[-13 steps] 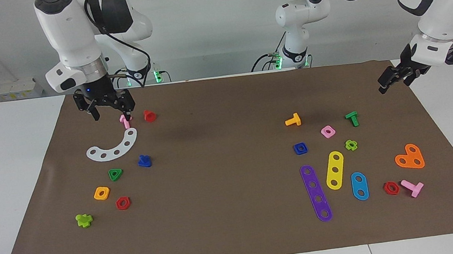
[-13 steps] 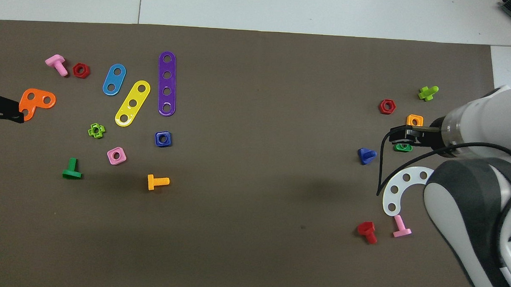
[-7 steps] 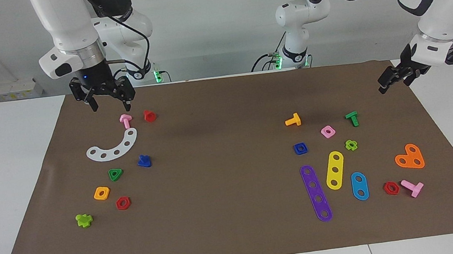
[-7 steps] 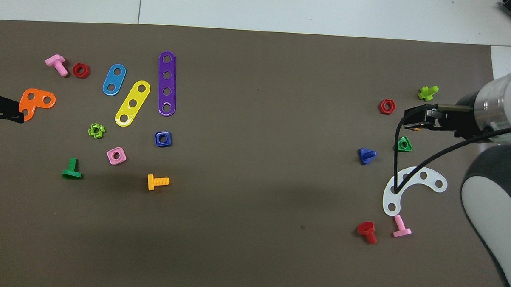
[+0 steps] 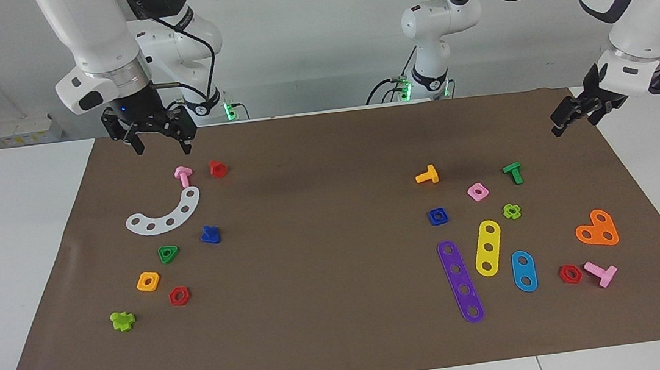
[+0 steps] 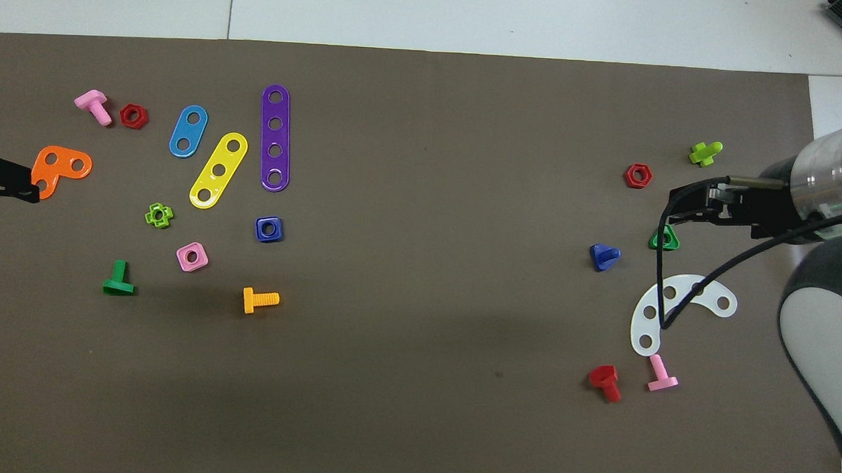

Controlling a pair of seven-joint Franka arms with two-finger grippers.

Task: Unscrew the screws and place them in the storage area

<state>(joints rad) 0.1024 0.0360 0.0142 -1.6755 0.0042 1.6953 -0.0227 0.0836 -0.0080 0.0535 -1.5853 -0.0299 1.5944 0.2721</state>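
step: pink bolt (image 5: 183, 175) lies released beside white strip (image 5: 165, 214) | right gripper (image 5: 158, 143) high above mat, jaws wide, empty | left gripper (image 5: 570, 117) waits, jaws unclear | next: judge another screw.

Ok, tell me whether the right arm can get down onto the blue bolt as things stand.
Probably yes. The right gripper hangs open and empty above the mat. The blue bolt lies in the open beside the white curved strip, nothing on it or crowding it.
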